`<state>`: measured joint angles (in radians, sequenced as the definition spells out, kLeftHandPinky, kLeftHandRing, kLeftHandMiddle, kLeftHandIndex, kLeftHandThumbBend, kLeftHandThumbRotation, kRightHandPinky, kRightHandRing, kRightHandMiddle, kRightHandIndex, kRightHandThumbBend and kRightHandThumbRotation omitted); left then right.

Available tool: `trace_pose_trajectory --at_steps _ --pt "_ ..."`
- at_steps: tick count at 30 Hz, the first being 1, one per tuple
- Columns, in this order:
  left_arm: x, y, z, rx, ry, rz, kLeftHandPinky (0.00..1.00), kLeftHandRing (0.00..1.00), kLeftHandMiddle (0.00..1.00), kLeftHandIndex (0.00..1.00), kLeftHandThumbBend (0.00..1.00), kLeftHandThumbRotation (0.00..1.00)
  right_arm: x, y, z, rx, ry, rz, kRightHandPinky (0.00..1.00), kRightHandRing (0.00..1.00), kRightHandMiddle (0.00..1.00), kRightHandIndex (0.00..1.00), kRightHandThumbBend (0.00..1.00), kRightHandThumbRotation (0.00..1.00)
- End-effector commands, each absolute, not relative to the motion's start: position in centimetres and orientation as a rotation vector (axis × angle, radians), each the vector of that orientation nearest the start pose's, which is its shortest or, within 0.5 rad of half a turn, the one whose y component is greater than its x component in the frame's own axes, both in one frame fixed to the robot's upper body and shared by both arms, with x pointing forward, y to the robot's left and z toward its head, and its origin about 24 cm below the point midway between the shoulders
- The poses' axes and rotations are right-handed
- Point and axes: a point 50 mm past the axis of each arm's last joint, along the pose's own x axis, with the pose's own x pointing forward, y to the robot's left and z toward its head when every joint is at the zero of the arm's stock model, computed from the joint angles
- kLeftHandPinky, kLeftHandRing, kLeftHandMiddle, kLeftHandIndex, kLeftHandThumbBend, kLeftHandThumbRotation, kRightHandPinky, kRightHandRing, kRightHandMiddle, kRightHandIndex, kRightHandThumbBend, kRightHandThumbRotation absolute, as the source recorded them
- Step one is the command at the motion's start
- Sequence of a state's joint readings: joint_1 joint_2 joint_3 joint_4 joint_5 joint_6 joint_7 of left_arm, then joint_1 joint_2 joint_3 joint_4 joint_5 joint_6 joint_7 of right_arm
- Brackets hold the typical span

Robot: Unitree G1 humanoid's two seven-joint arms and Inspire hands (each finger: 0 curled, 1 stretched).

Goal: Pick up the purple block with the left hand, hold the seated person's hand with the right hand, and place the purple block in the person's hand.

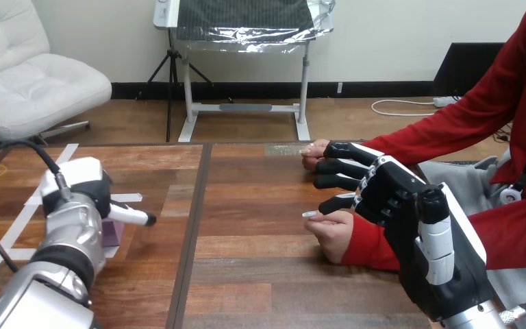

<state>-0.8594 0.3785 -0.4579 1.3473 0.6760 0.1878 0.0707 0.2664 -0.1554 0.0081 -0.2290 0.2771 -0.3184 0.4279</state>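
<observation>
- Wooden table [260, 274]: brown planks w/ white tape lines [14, 233] on its left part. All the task's things sit on or over it.
- right hand [411, 205]: biggest item, black w/ white shells, reaching across btwn the person's two hands. Its fingers [339, 164] are out straight and a bit spread, not curled round anything. So the "hold the person's hand" step isn't done, imo.
- left hand [85, 199]: low over the table's left part, back of the hand toward the camera, right against the purple block. The grasp side is hidden, so can't tell if it's spread or closed on the block.
- person's far hand [313, 155]: rests on the table, in the picture just beside the right hand's fingertips. Touching or not, can't tell.
- person's near hand [332, 233]: loosely closed, on the table just below the right hand. It isn't palm-up, so prob. not ready to receive anything.
- purple block [114, 233]: looks to sit on the table by the tape, at the left hand's lower right edge, well apart from both the person's hands. Not lifted as far as seen, so pickup is at most under way & handover is all left. It's small, pale purple and flat-faced w/ a straight edge. Only a sliver shows, the rest is behind the hand.
</observation>
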Motion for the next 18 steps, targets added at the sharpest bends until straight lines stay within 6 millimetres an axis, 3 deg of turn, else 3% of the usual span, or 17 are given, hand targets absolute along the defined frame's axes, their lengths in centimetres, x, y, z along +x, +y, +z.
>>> trace_pose_trajectory --at_steps 1,18 --pt "36.47 23.83 3.45 1.446 0.579 -0.049 0.86 0.88 0.88 0.87 0.85 0.56 20.21 -16.56 8.54 0.051 -0.39 0.384 0.59 0.73 0.75 0.78 0.87 1.0" --pt "36.48 23.64 3.36 1.425 0.599 -0.068 0.87 0.88 0.89 0.87 0.82 0.55 20.22 -16.51 8.59 0.053 -0.392 0.388 0.59 0.73 0.75 0.78 0.87 1.0"
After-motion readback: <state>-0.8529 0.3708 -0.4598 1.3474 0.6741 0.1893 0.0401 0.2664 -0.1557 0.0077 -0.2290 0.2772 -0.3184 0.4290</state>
